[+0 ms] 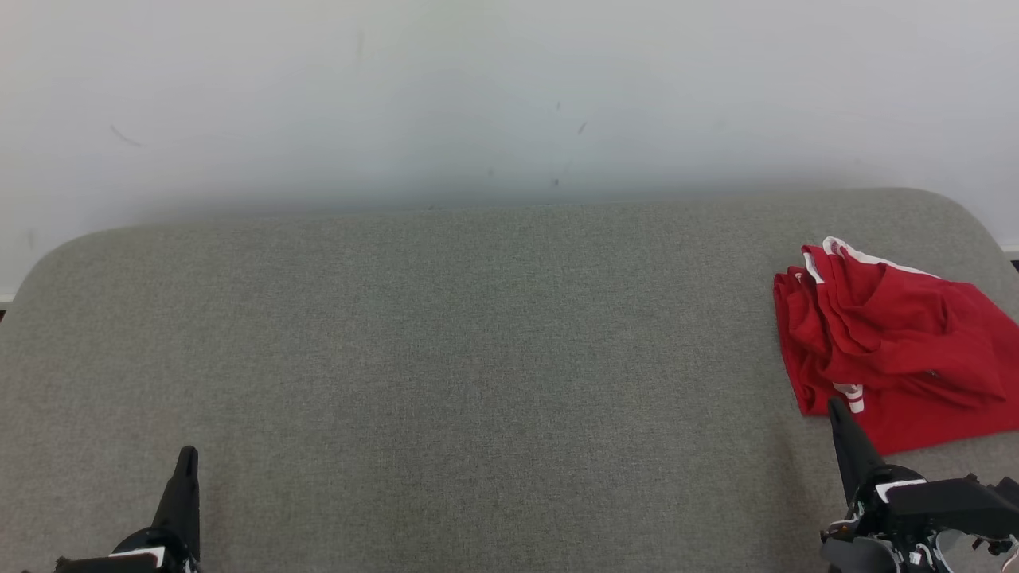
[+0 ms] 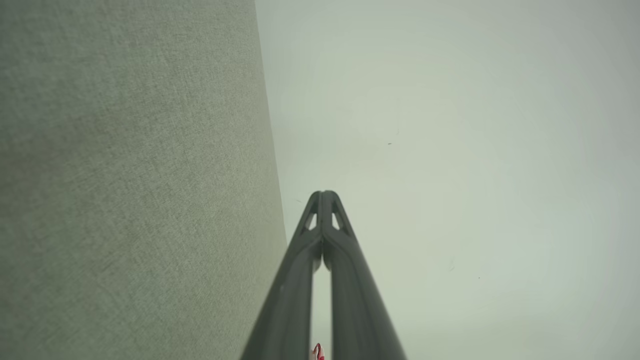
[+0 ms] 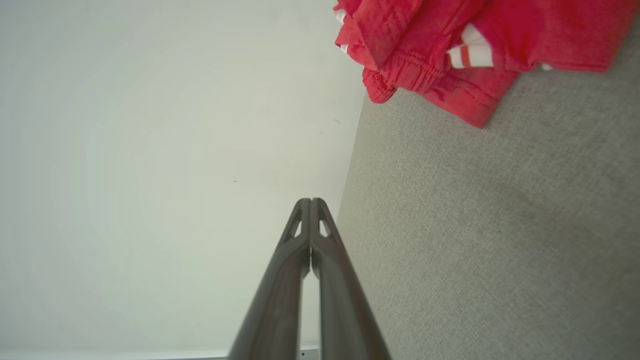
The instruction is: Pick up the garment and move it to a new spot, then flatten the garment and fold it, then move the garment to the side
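The left gripper (image 1: 188, 458) is over the near left part of the grey cushion (image 1: 478, 358), fingers pressed together and pointing away. The right gripper (image 1: 836, 407) is over the cushion's near right, fingers likewise together, tips leaning slightly left.

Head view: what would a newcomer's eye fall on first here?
The crumpled red cloth garment with white trim stands out, lying at the far right of the wide grey fabric surface. Next come the long dark left fingers at the lower left and right fingers at the lower right, both pairs shut and empty; the right pair points at the garment but is apart from it.
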Tool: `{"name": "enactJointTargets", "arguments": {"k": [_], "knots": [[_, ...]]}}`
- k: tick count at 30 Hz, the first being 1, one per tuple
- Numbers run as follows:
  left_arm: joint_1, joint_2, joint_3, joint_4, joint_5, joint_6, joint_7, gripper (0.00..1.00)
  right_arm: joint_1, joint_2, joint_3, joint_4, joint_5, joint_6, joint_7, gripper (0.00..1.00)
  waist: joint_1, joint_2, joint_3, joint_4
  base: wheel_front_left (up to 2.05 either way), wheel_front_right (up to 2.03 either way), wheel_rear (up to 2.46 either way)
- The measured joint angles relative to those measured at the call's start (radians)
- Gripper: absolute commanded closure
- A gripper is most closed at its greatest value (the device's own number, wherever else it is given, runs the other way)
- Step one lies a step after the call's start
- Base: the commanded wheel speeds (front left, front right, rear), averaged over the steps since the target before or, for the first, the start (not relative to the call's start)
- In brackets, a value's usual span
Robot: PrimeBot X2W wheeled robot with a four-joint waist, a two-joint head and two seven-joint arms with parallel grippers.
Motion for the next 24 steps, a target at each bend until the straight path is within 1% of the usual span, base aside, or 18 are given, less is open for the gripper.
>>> {"name": "enactJointTargets", "arguments": {"k": [5,24], "knots": [[-0.004,-0.006,0.008,0.012,-0.067,-0.016,0.011,1.0,-0.001,0.013,-0.013,0.005,0.053,0.012,0.017,1.0,0.0,0.0,0.002,0.0,0.0,0.0,0.0],[-0.016,-0.006,0.009,0.013,-0.07,-0.016,0.011,1.0,-0.014,0.015,-0.013,0.005,0.059,0.013,0.017,1.0,0.0,0.0,0.002,0.0,0.0,0.0,0.0]]}}
